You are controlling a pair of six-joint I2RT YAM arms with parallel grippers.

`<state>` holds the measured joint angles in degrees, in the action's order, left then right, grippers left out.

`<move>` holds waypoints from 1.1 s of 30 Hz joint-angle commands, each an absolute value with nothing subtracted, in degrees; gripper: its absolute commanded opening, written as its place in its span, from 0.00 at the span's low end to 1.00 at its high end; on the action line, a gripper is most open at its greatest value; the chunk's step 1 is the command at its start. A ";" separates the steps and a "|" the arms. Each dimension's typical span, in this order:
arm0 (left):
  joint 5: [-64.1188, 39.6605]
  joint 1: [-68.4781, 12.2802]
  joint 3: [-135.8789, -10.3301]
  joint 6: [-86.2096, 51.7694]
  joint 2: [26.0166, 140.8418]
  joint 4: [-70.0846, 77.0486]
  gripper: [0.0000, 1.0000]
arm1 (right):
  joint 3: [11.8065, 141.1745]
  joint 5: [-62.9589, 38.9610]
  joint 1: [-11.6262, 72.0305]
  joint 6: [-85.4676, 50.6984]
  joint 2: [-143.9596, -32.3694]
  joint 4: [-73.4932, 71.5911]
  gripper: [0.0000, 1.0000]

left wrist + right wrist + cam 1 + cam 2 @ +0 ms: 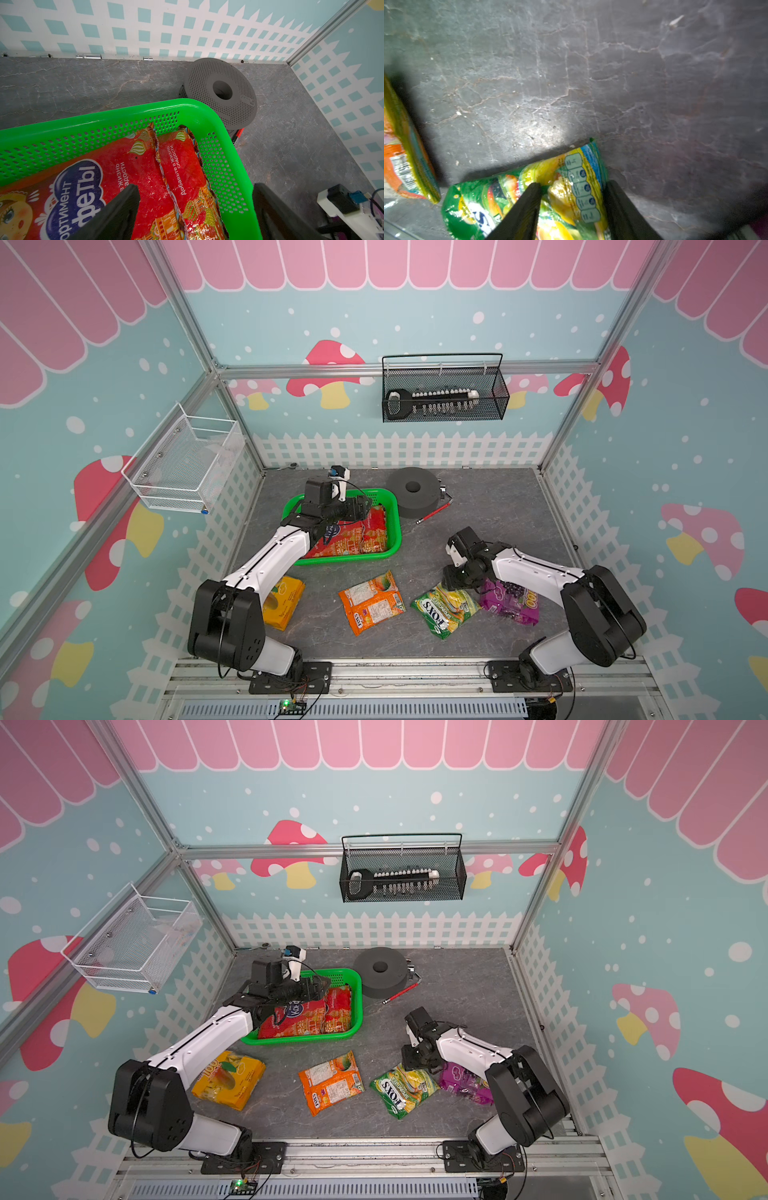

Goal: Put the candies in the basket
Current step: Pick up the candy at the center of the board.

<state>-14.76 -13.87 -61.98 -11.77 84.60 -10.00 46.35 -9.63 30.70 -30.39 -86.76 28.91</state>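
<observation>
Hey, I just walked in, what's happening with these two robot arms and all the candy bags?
The robot is loading candy bags into the green basket. Two red bags already lie inside it, with the left gripper open above them. The right gripper straddles one end of the green-yellow FOX'S bag on the table; whether it has gripped is unclear. The purple bag, orange bag and yellow-orange bag lie on the table.

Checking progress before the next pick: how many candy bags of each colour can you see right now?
Red bags: 2
Orange bag: 1
Green-yellow FOX'S bag: 1
Purple bag: 1
Yellow-orange bag: 1
Total: 6
</observation>
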 commanded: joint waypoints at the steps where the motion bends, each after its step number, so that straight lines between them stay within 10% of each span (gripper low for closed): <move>1: -14.46 -13.97 -61.35 -11.69 85.12 -9.03 0.89 | 45.70 -11.53 30.68 -29.53 -87.22 29.56 0.45; 15: -14.68 -13.97 -61.26 -11.95 85.21 -8.96 0.89 | 47.79 -12.29 30.14 -31.72 -81.67 28.83 0.01; 33: -10.30 -11.94 -60.83 -13.79 79.43 -9.74 0.92 | 62.95 -36.88 30.24 -32.33 -76.35 21.57 0.00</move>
